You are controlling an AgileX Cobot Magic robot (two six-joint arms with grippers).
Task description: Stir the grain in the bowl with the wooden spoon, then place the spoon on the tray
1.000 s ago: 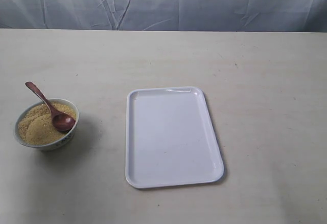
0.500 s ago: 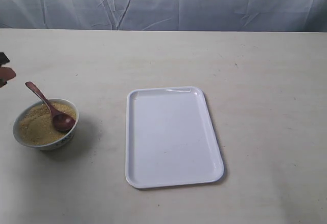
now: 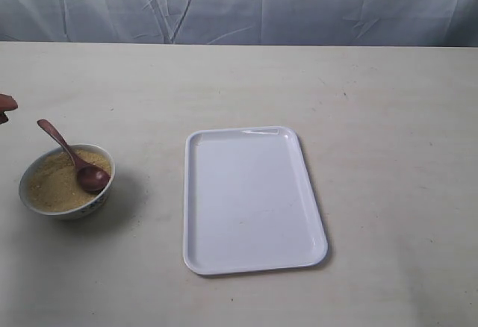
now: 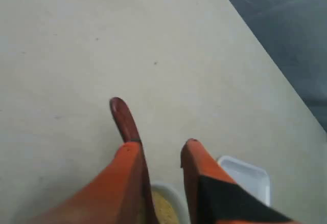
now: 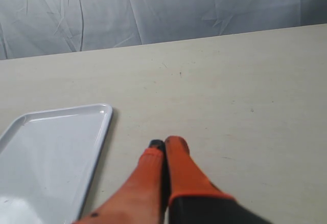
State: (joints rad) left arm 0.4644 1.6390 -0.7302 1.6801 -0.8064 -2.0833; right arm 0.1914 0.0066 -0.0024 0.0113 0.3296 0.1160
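Observation:
The small white bowl [image 3: 93,202] sits at the table's left, filled with yellow-tan grain [image 3: 54,184]. The dark wooden spoon [image 3: 72,157] rests in it, its oval end on the grain and its handle slanting up past the rim. My left gripper [image 4: 159,144] hovers open just left of the handle's end; only one orange fingertip [image 3: 7,103] shows at the exterior view's edge. In the left wrist view the spoon [image 4: 122,117] runs along one finger's inner side, ungripped. The white tray [image 3: 254,200] lies mid-table. My right gripper [image 5: 165,143] is shut on nothing, beside the tray [image 5: 51,152].
A wrinkled grey-blue cloth [image 3: 246,2] hangs behind the table's far edge. The left wrist view shows the bowl's rim [image 4: 172,192], a corner of the tray [image 4: 245,175] and the cloth [image 4: 286,35] past the table edge.
My left gripper came into the exterior view at the left edge half a second ago; now only one fingertip of it shows there. Spoon, bowl and tray have not moved.

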